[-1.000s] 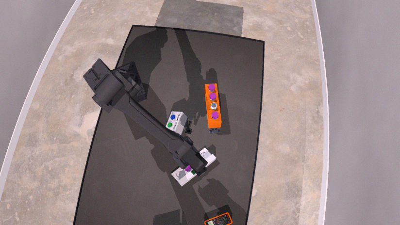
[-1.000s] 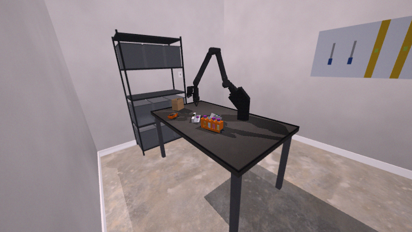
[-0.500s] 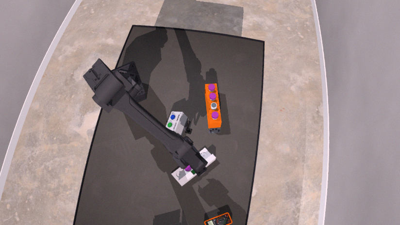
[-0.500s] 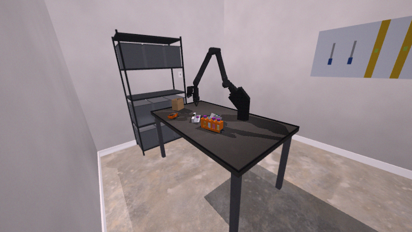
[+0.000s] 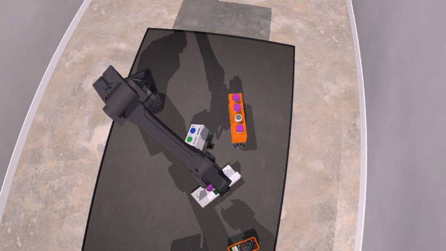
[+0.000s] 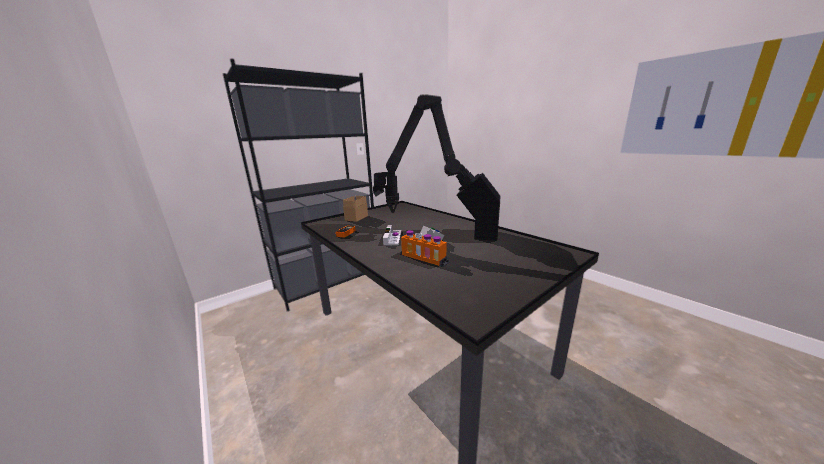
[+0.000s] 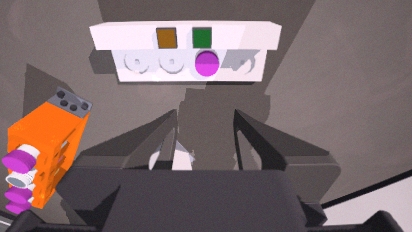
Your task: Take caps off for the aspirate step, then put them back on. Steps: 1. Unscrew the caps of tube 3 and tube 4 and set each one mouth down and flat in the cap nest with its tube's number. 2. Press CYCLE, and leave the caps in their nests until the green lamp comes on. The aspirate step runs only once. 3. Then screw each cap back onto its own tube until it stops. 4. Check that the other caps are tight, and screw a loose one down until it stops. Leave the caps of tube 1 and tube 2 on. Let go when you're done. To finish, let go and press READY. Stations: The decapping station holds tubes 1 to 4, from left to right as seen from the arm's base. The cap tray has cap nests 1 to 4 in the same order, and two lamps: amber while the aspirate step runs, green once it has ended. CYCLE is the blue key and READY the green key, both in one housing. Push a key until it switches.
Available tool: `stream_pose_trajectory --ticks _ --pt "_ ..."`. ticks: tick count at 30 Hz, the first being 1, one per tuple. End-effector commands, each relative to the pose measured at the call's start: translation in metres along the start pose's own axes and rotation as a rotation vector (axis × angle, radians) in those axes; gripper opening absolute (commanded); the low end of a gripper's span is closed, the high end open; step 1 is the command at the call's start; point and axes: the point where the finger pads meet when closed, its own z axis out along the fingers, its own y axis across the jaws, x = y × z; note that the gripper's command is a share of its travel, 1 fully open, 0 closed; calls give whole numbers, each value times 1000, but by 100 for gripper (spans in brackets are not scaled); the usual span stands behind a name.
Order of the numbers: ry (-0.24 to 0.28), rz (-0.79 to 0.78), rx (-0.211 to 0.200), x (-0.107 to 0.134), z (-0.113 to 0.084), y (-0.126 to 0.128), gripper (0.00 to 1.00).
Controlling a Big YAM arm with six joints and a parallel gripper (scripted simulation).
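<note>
Purple and domeless, one cap (image 5: pixel 209 187) (image 6: pixel 395 234) (image 7: pixel 207 64) sits in nest 3 of the white cap tray (image 5: pixel 202 203) (image 6: pixel 390 242) (image 7: pixel 150 76). The gripper (image 5: pixel 223 189) (image 6: pixel 393 209) (image 7: pixel 205 116) hangs above the table, jaws partly spread with nothing between them. In the orange decapping station (image 5: pixel 239 138) (image 6: pixel 423 254) (image 7: pixel 47 125), tube 3 (image 5: pixel 238 117) (image 7: pixel 19 180) is uncapped; tube 4 (image 5: pixel 239 128) (image 7: pixel 19 161), to its right from the arm's base, wears its cap.

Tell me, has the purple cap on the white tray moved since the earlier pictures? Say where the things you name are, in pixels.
No, the purple cap (image 5: pixel 209 187) (image 6: pixel 395 234) (image 7: pixel 207 64) sits in the same nest of the cap tray (image 5: pixel 202 204) (image 6: pixel 390 242) (image 7: pixel 105 36).
</note>
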Motion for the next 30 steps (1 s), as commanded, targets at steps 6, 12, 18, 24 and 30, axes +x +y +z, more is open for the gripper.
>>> stream_pose_trajectory --ticks 6,12,18,24,30 --pt "33 9 11 6 6 -4 47" --pt "33 9 11 6 6 -4 47" --pt "15 332 1 18 6 37 49" --pt "15 582 3 28 6 60 49" --pt "14 824 4 36 5 84 49"
